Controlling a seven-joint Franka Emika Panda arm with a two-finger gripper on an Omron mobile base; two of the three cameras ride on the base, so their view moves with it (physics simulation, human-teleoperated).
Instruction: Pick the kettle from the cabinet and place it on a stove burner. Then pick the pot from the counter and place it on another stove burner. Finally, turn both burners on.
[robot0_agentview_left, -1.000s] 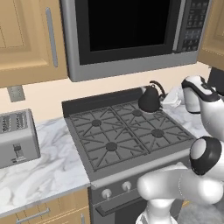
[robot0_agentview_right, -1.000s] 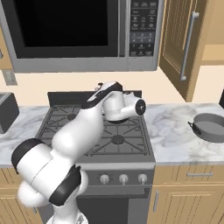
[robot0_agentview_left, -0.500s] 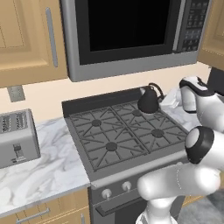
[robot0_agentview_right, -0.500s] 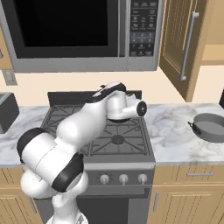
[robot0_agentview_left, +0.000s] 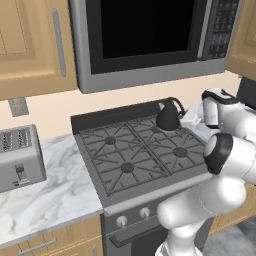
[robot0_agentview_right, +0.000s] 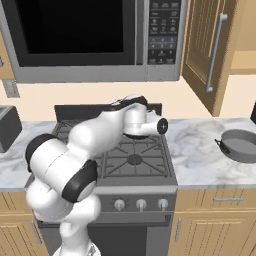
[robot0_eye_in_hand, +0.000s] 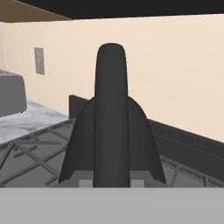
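Observation:
The black kettle (robot0_agentview_left: 167, 118) stands at the back right burner of the grey range (robot0_agentview_left: 101, 176), its base at grate level. My gripper (robot0_agentview_left: 182, 111) reaches it from the right and is shut on its arched handle. In the hand view that handle (robot0_eye_in_hand: 111, 109) runs up the middle, with the kettle's cone behind it and my gripper (robot0_eye_in_hand: 111, 183) clamped on its lower part. My arm covers most of the kettle in the right base view. The grey pot (robot0_agentview_right: 242, 145) sits on the marble counter (robot0_agentview_right: 200, 155) at the far right. The cabinet (robot0_agentview_right: 207, 47) door stands open above it.
A microwave (robot0_agentview_left: 145, 35) hangs right above the range. A toaster (robot0_agentview_left: 19, 157) stands on the counter to the left. Three other burners, such as the front left one (robot0_agentview_left: 127, 167), are bare. Silver knobs (robot0_agentview_right: 141, 204) line the range front.
The kettle has come down slightly and a little leftward over the back right burner, still in my grip. My elbow has risen.

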